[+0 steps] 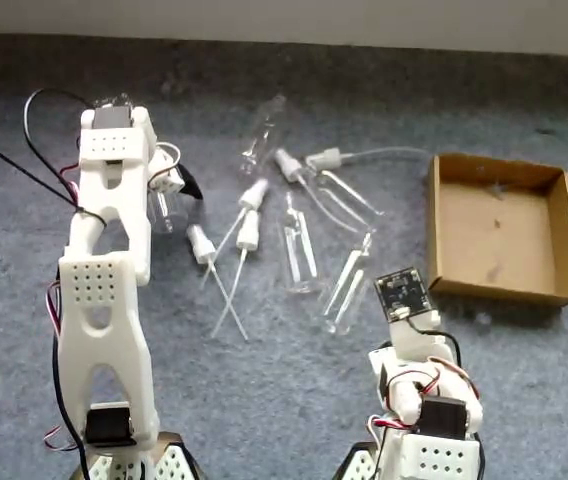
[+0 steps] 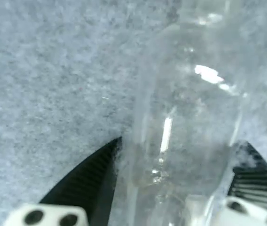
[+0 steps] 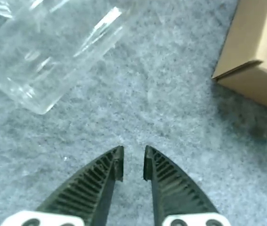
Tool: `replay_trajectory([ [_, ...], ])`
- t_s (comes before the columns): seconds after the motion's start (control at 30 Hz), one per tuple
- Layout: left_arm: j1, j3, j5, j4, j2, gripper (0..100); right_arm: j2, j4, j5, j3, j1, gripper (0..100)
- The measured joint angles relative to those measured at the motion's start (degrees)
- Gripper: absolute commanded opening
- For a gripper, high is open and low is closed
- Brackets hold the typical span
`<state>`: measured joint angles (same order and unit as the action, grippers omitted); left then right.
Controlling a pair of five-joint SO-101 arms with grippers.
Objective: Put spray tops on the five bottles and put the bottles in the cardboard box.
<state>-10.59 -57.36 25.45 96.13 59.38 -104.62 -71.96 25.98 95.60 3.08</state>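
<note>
Bottle at the left gripper: clear and without a spray top, it sits between the two black fingers of the left gripper point(image 2: 181, 143), low over the carpet point(image 2: 53, 70); in the high view it shows just beside the left arm's wrist point(image 1: 161, 212).
Left gripper: fingers wide open on the bottle's two sides, just starting to close.
Loose bottles point(image 1: 299, 250): four clear ones lie on their sides in the middle of the carpet, between the left arm and the cardboard box point(image 1: 499, 230).
Nearest bottle point(image 1: 349, 285): it lies just ahead of the right arm; its end shows in the right wrist view point(image 3: 53, 52).
Spray tops point(image 1: 249, 230): five white tops with thin tubes lie loose among the bottles; whether the one farthest toward the box is seated on a bottle cannot be told.
Cardboard box: open and shallow, with nothing inside, on the right side of the carpet.
Right gripper point(image 3: 133, 162): fingers drawn almost together around nothing, low over bare carpet between the nearest bottle and a box corner point(image 3: 260, 52).
</note>
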Motion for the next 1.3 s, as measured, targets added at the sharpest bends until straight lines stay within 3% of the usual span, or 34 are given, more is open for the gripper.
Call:
replay_trajectory([
  [0.13,-0.1,-3.0,0.0,0.0,1.8,8,0.0,0.0,0.0,0.0,0.0,7.8],
  [0.5,-0.3,-7.7,-5.4,0.0,4.1,10,0.0,0.0,0.0,0.0,0.0,7.8],
  [0.73,-0.4,-8.7,-21.9,2.5,4.1,10,0.0,0.0,0.0,0.0,0.0,7.8],
  [0.83,-0.7,-8.8,-25.6,3.1,2.9,10,0.0,0.0,0.0,0.0,0.0,7.8],
  [1.03,-0.9,-2.6,-32.0,3.4,-8.4,9,0.0,0.0,0.0,0.0,0.0,7.8],
  [1.3,5.9,19.6,-39.1,3.4,-32.8,9,0.0,0.5,0.0,0.0,0.0,7.8],
])
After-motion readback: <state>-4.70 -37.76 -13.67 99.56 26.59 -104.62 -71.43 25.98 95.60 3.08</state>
